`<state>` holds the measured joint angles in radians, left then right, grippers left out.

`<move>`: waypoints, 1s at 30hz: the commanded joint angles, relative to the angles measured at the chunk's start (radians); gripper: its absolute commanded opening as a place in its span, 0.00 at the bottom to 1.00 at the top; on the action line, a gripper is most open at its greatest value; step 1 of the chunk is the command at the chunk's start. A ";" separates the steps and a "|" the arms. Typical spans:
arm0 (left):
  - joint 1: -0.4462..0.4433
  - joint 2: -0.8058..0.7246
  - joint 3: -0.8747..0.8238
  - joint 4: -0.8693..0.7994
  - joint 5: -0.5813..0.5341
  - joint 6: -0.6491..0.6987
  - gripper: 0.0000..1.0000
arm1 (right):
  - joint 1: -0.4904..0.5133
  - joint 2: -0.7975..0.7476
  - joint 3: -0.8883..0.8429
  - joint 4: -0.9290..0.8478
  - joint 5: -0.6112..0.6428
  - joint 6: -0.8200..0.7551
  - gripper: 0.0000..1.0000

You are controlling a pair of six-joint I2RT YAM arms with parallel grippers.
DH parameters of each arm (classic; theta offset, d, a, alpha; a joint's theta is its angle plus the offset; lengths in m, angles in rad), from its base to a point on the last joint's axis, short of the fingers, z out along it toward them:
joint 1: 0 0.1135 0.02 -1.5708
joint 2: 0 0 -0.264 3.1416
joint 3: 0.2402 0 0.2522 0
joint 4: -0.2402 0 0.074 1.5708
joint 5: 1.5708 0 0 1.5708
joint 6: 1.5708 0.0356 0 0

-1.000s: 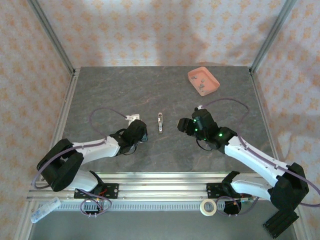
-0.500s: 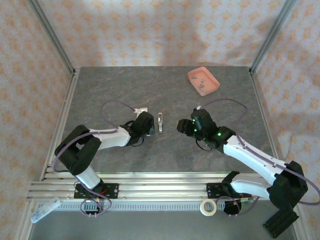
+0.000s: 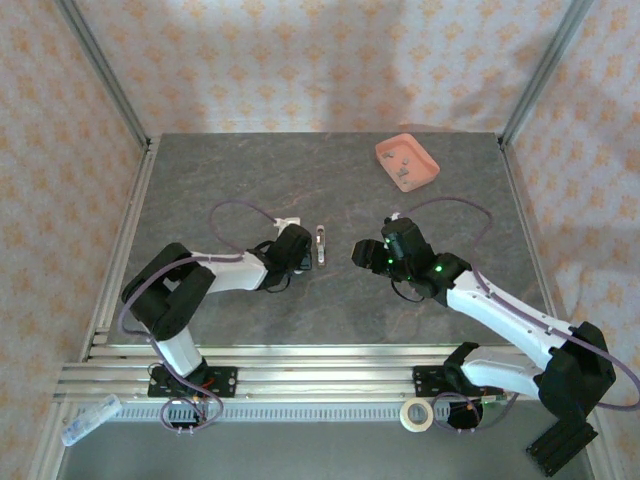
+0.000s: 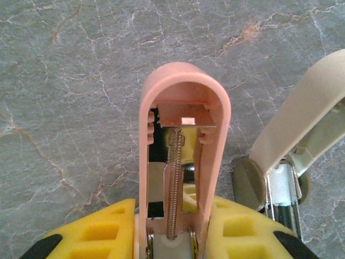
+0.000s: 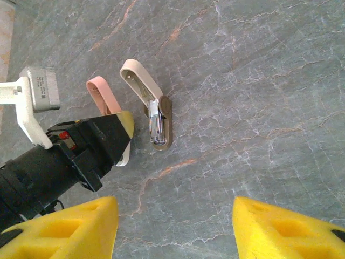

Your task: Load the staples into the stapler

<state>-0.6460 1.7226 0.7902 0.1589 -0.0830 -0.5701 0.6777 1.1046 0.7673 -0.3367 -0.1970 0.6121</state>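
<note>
The left hand (image 4: 172, 216) is clamped on a pink stapler (image 4: 183, 108), yellow fingers (image 4: 102, 229) pressing either side of its hinge end. The stapler's rounded arm juts out ahead of the fingers, underside towards the wrist camera, with a coiled spring and a bright metal channel running down inside it. Just beside it on the right lies a beige stapler (image 4: 302, 124), resting on the counter (image 4: 70, 81) with its lid swung open and its shiny metal magazine exposed. Over to the right hand (image 5: 172, 208): its yellow fingertips (image 5: 81, 221) stand wide apart, gripping nothing, poised above bare stone and looking across at both staplers. The counter is a dark grey slab, marbled with pale hairline veins and a few rusty streaks. From overhead, the two hands face each other near the middle of the counter, the beige stapler (image 3: 320, 243) between them. Out at the far right corner sits a salmon-pink tray (image 3: 432, 165), well away from both hands, and in it are the staples (image 3: 404, 160). They show as a few tiny silvery-grey slivers lying loose on the tray floor, too small to make out any finer detail. Around the counter, aluminium posts (image 3: 100, 70) rise at the back corners. The walls (image 3: 330, 60) wear a cream paper dotted with orange motifs. At the near edge runs a slotted metal rail (image 3: 320, 365), with a roll of tape (image 3: 416, 414) resting just in front of it.
</note>
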 commanded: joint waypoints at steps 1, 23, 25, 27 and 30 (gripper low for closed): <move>0.005 0.018 0.015 0.055 -0.022 0.013 0.21 | 0.001 0.001 0.018 0.003 -0.007 -0.018 0.58; 0.012 0.049 0.009 0.073 -0.029 0.027 0.30 | 0.000 -0.005 0.021 -0.005 -0.021 -0.021 0.58; 0.012 0.036 0.003 0.068 -0.032 0.027 0.34 | 0.000 -0.005 0.023 -0.005 -0.021 -0.020 0.58; 0.012 0.022 -0.001 0.060 -0.036 0.030 0.37 | 0.000 -0.005 0.025 -0.007 -0.021 -0.022 0.58; 0.012 -0.002 -0.003 0.041 -0.038 0.030 0.43 | 0.001 -0.005 0.030 -0.011 -0.021 -0.023 0.58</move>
<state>-0.6449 1.7599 0.7902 0.2134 -0.0872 -0.5488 0.6777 1.1046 0.7677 -0.3367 -0.2180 0.6048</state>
